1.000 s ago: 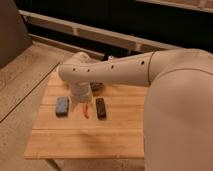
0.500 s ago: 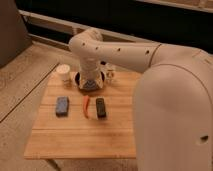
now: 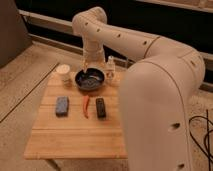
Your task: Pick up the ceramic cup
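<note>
Arm has swung up and back since the earlier frames: a second ago it lay low across the far edge and hid everything there, now it stands tall behind that edge with the wrist pointing down, and the cup, bowl and bottle all show. Cup itself looks unmoved from half a second ago. The gripper (image 3: 87,65) hangs at the far edge, over the far rim of the dark bowl (image 3: 90,80), near mid-edge; it is part open. It holds nothing that I can see. The cup (image 3: 63,74) stands upright at the far left corner of the wooden table (image 3: 75,135), just beside the bowl on its left, apart from the gripper. Progress, my read: early, approach only. No contact or grasp, and the cup is not lifted. Left to do: shift the gripper toward the left corner, come down around the cup, close, raise. Cup looks small, cream-beige, plain matte, a short cylinder with an open top and no handle visible. The bowl sitting so close is the likely snag for a side approach. Other stuff: a slim pale bottle (image 3: 110,67) at the far edge right of the bowl, a blue sponge (image 3: 62,105) toward the left edge, a red chili (image 3: 86,106) and a dark bar (image 3: 101,107) mid-table. The big arm link covers the right edge.
</note>
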